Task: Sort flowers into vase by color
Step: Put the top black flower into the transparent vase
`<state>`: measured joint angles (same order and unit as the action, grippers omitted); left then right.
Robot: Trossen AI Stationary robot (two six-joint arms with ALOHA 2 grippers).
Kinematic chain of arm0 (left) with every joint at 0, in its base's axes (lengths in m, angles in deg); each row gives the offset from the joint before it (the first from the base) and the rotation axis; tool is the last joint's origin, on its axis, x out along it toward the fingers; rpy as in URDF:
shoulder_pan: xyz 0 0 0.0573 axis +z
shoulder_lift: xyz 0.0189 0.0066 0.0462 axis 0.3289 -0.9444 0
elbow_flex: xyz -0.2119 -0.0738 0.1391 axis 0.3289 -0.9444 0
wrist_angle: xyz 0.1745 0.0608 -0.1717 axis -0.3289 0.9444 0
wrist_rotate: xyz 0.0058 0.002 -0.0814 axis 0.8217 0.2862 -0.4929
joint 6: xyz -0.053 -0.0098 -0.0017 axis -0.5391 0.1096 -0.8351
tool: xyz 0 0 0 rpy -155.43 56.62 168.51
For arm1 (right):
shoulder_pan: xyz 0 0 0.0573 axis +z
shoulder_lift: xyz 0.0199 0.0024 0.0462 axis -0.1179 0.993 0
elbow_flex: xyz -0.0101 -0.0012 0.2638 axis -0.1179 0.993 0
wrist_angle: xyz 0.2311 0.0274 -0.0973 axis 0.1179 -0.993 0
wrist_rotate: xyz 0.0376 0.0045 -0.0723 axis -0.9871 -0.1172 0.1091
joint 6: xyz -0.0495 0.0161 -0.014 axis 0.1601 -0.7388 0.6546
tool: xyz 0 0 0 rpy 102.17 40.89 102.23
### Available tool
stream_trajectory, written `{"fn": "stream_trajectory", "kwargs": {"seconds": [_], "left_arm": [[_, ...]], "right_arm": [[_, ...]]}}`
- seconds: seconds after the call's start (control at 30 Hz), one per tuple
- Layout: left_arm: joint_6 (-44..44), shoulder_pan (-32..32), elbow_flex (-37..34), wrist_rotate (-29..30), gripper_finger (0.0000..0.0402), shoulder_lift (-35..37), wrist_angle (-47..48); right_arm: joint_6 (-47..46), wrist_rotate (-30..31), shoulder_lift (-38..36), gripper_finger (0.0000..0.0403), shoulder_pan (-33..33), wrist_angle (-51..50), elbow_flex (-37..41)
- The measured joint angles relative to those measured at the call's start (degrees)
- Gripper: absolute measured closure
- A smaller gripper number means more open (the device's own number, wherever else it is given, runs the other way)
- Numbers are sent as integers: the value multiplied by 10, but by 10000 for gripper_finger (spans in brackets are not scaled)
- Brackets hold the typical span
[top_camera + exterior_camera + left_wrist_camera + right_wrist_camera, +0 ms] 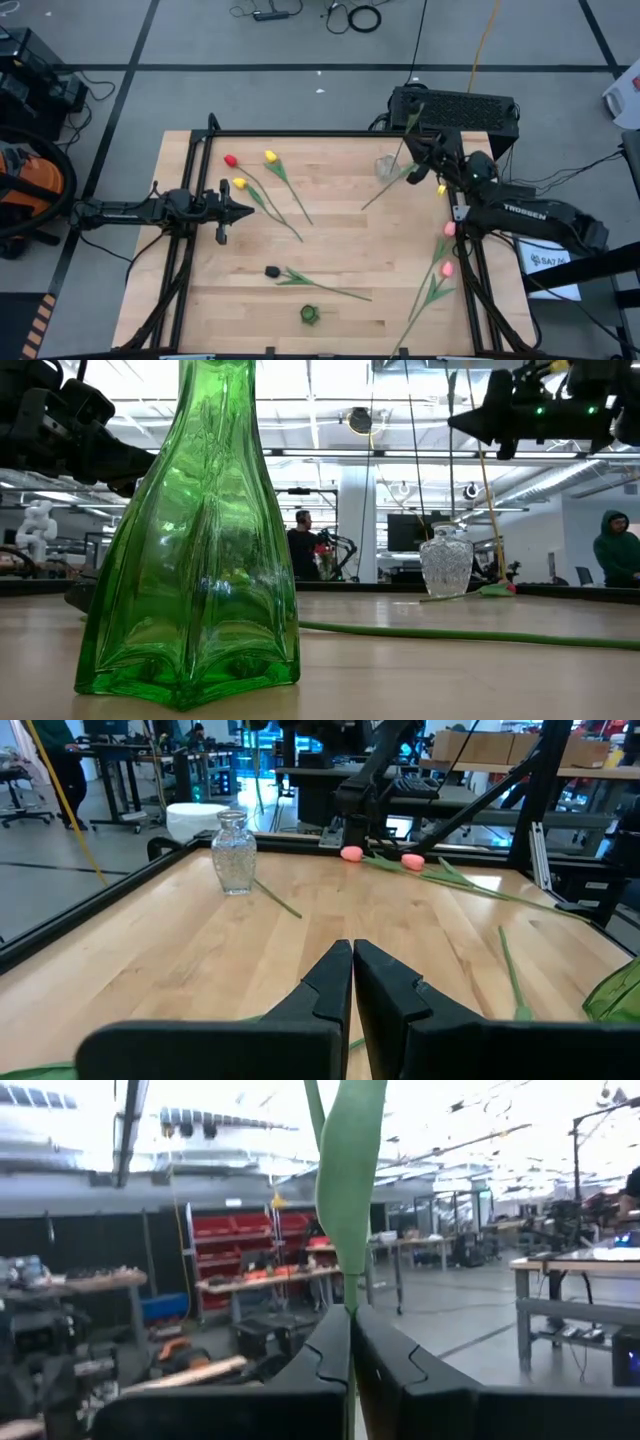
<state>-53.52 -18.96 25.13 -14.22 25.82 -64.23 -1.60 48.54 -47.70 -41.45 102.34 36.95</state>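
Note:
My right gripper (350, 1325) is shut on a tulip's green stem and leaf. It hangs high over the far right of the table (420, 148), beside the clear glass vase (385, 167). A yellow head (441, 188) shows beside that arm. My left gripper (245, 210) is shut and holds nothing, just in front of a yellow tulip's head. A red tulip (230, 160) and another yellow one (270, 156) lie at the far left. The black tulip (271, 271) lies near the green vase (309, 315). Two pink tulips (449, 229) lie at the right edge. My right gripper pinches the tulip's green stem and leaf (348, 1295) between its two shut fingers. The fingers lie across the stem, and the leaf (350, 1170) stands out past them. The flower is lifted clear of the table. How far back it reaches between the fingers does not show.
Another stem (385, 188) lies on the wood beside the clear vase. A black box (455, 105) sits behind the table's far edge. A black frame rail (300, 133) borders the table. Bare wood lies in the middle (350, 240). People stand in the room beyond (612, 550).

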Motion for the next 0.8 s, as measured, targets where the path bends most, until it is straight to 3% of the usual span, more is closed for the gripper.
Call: {"fn": "stream_trajectory", "kwargs": {"seconds": [0.37,0.8], "left_arm": [[0,0,0,0,379,0,0],[0,0,0,0,379,0,1]], "right_arm": [[-39,-119,67,402,-114,104,0],[-42,-137,210,402,-134,98,0]]}}
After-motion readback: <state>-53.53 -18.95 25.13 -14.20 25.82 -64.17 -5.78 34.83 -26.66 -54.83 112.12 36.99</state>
